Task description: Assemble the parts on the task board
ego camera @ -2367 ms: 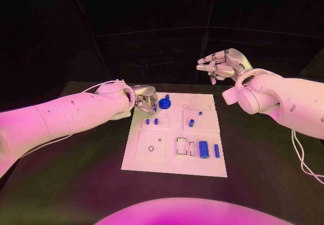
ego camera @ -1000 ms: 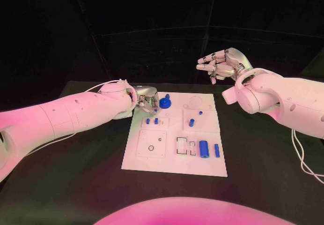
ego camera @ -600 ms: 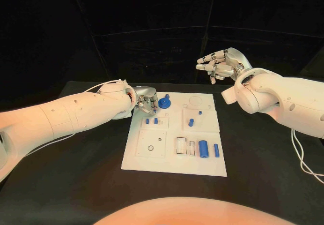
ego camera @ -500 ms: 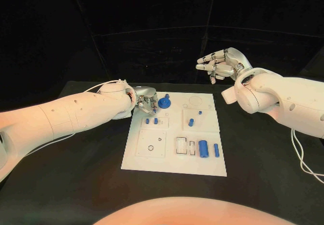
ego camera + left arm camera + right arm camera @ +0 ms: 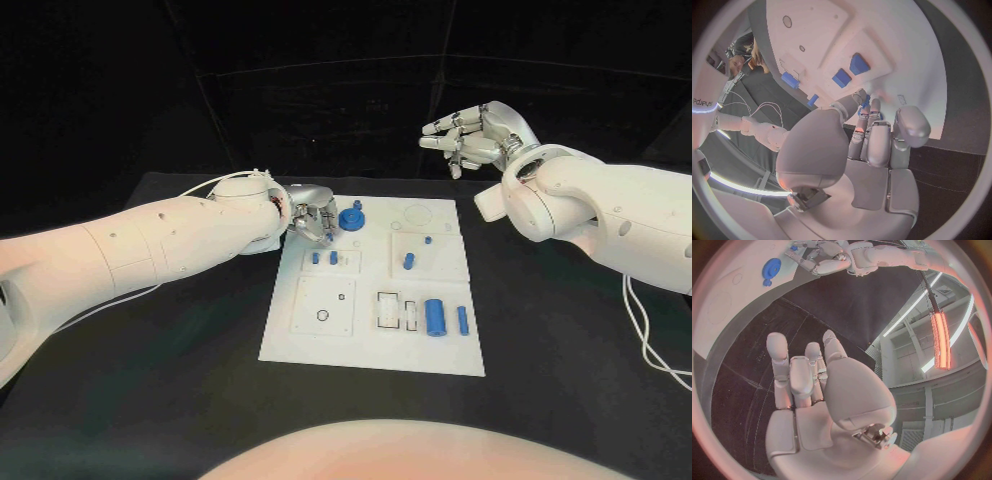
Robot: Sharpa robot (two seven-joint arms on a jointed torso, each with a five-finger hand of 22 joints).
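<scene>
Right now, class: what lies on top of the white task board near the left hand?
On the task board, a blue gear sits beside the left hand. Two small blue pegs stand nearer. The fingers cover whatever lies under them.

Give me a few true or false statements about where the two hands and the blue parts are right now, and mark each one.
1. The right hand is raised beyond the far edge of the table, holding nothing. True.
2. The left hand is at the near edge of the task board. False: it is at the far left corner.
3. A blue gear lies on the board beside the left hand. True.
4. The large blue cylinder lies off the board on the black table. False: it lies on the board, near right.
</scene>
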